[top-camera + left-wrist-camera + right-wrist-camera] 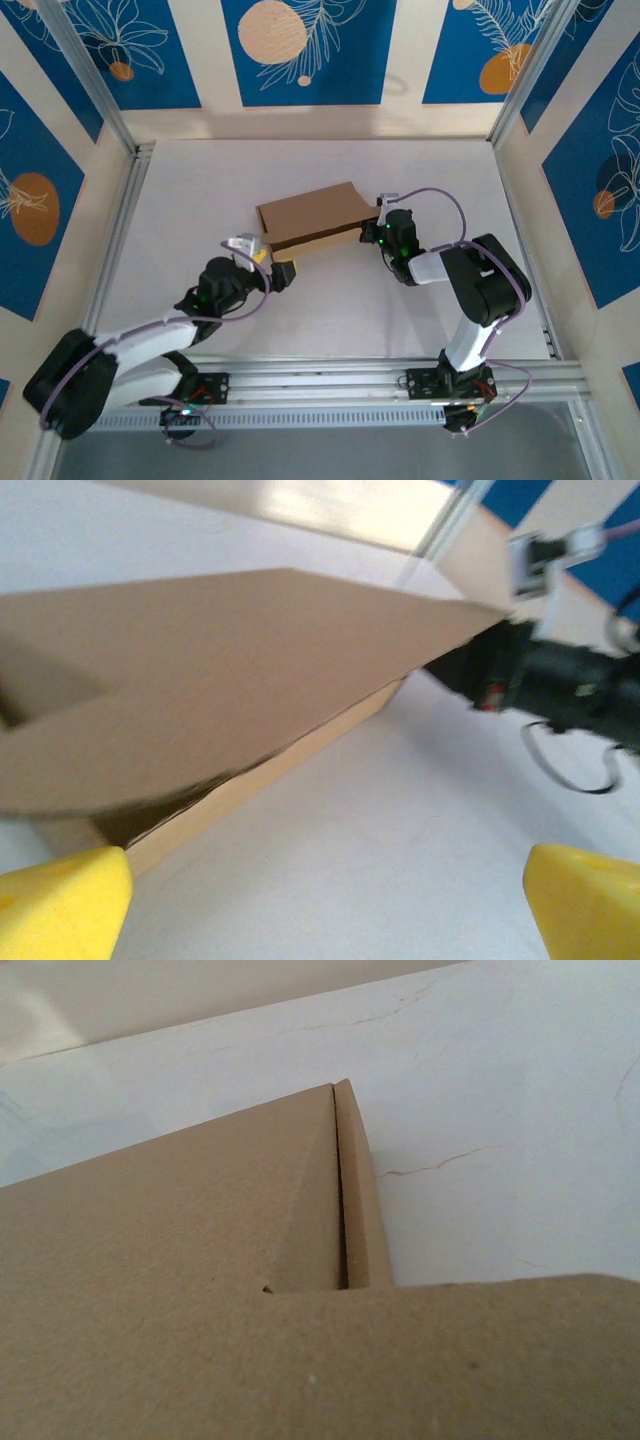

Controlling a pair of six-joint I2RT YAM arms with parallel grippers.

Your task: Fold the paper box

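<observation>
Matte brown paper box [310,215], lid bowed upward, mid-table. Right gripper [372,230] pinched shut on lid's right edge. Left gripper [275,265] near-left, yellow pads [60,900] spread wide, empty.

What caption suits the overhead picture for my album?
Brown paper box mid-fold: right pincer grips its raised edge, left pincer open nearby.

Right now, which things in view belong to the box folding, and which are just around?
Job: paper box; left gripper, open beside its near corner; right gripper, shut on its right edge.
Just around: table; aluminium frame; patterned walls.
</observation>
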